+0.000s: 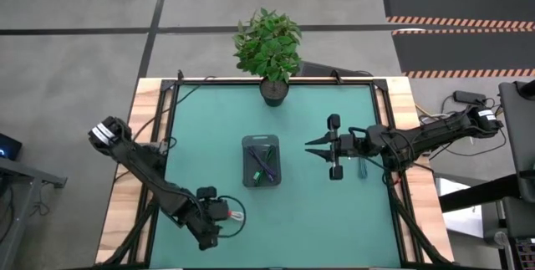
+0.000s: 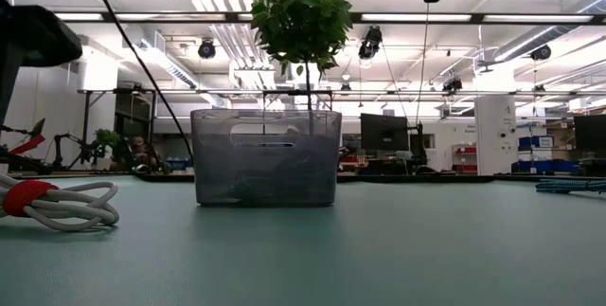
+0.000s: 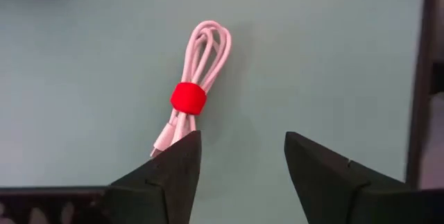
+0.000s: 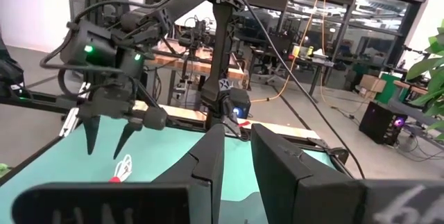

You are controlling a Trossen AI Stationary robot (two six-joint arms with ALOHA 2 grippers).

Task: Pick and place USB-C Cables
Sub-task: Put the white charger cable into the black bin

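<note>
The white cable with a red band (image 3: 189, 99) lies flat on the green mat near the table's near edge, also showing in the low view (image 2: 47, 202). My left gripper (image 3: 243, 158) is open and hangs above the cable's plug end, fingers pointing down (image 4: 107, 137), touching nothing. The grey tray (image 1: 249, 146) stands mid-table with the dark blue cable (image 1: 266, 163) inside. The teal-green cable (image 1: 364, 168) lies on the mat under my right arm. My right gripper (image 1: 314, 147) hovers right of the tray, pointing at it, fingers a narrow gap apart, empty.
A potted plant (image 1: 269, 48) stands at the table's far edge behind the tray. Black frame bars (image 1: 171, 128) and arm wiring run along the mat's left and right sides. Bare mat (image 1: 318, 220) lies between the tray and the near edge.
</note>
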